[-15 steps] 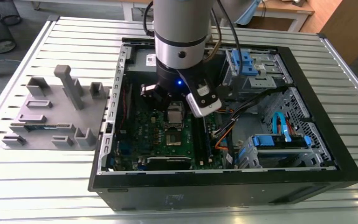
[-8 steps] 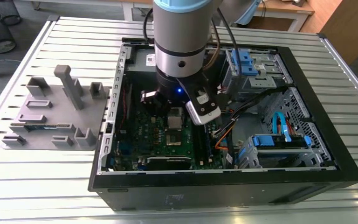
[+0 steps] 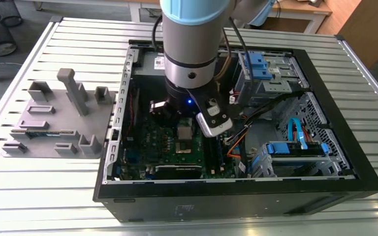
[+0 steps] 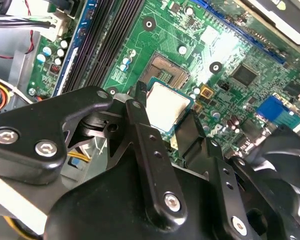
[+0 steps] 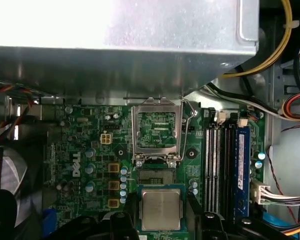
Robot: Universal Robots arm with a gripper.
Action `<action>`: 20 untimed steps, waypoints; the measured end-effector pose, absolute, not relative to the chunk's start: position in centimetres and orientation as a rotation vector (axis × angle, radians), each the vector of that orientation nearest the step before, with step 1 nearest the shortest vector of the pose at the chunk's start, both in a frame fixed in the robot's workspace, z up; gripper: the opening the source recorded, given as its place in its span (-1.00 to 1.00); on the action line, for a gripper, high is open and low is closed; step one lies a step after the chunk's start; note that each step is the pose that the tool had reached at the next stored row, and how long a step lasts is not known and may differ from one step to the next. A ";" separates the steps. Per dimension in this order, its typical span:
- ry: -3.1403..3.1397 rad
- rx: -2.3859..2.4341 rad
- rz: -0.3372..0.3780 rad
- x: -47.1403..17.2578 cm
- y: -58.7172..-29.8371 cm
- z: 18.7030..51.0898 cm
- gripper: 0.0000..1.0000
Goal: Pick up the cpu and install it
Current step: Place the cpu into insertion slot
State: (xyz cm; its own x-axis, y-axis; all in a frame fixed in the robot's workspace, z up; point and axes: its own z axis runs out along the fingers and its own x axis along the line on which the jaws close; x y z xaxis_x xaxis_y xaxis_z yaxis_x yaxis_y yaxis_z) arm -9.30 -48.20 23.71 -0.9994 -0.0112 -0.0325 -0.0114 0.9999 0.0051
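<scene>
The small flat square cpu (image 4: pixel 167 106) with a silvery metal top and pale rim is pinched in the black claw (image 4: pixel 165 114), a finger (image 4: pixel 140 120) pressed against each of two opposite edges. It hangs over the green motherboard (image 4: pixel 160 30), just beside the open socket (image 4: pixel 165 70). The first wrist view shows what the second does not: the socket's metal load frame (image 5: pixel 156 131) tipped up, and a big grey metal box (image 5: pixel 140 55) beyond it. The exterior view gives the setting. The pale blue and silver arm (image 3: pixel 189 44) reaches down into an open black computer case (image 3: pixel 241 206) lying on a slatted metal surface (image 3: pixel 45 196), with a grey moulded parts holder (image 3: pixel 51 123) nearby.
</scene>
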 end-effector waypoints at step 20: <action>3.110 -0.011 -0.013 -9.1 -48.8 20.9 -0.06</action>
State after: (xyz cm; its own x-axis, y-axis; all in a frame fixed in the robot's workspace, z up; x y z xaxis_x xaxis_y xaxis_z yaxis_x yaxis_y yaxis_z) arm -9.10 -48.83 20.86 -0.9995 -0.0070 -0.0317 -0.0067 0.9999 -0.0085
